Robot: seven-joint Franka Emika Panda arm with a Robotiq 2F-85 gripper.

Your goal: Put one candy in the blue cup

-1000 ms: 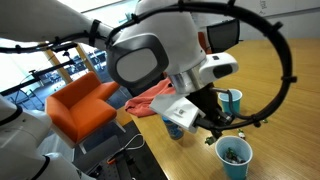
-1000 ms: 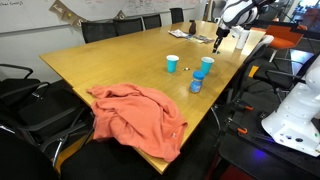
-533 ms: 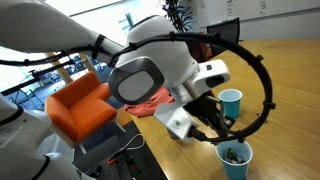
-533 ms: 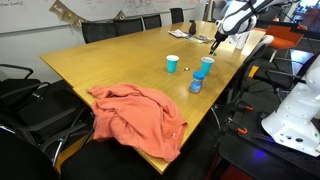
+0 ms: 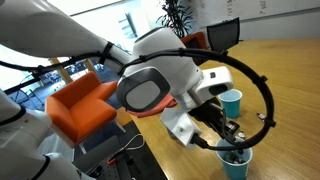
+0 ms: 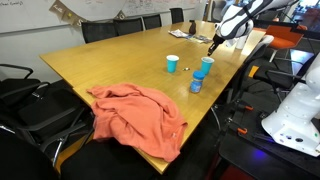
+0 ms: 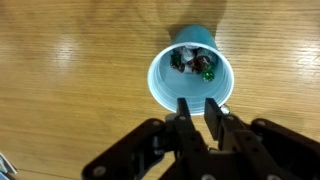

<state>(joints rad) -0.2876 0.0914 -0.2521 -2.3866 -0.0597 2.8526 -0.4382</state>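
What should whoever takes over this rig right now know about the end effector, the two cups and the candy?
Gripping part: the end effector hovers above the rim of the candy cup, jaws slightly apart, nothing between them.
Things: the candies lie in that cup's bottom. The second blue cup stands apart on the table; its contents are not visible.
Done: one green candy released into the candy cup.
Left: finish opening the jaws, move clear of the cup.
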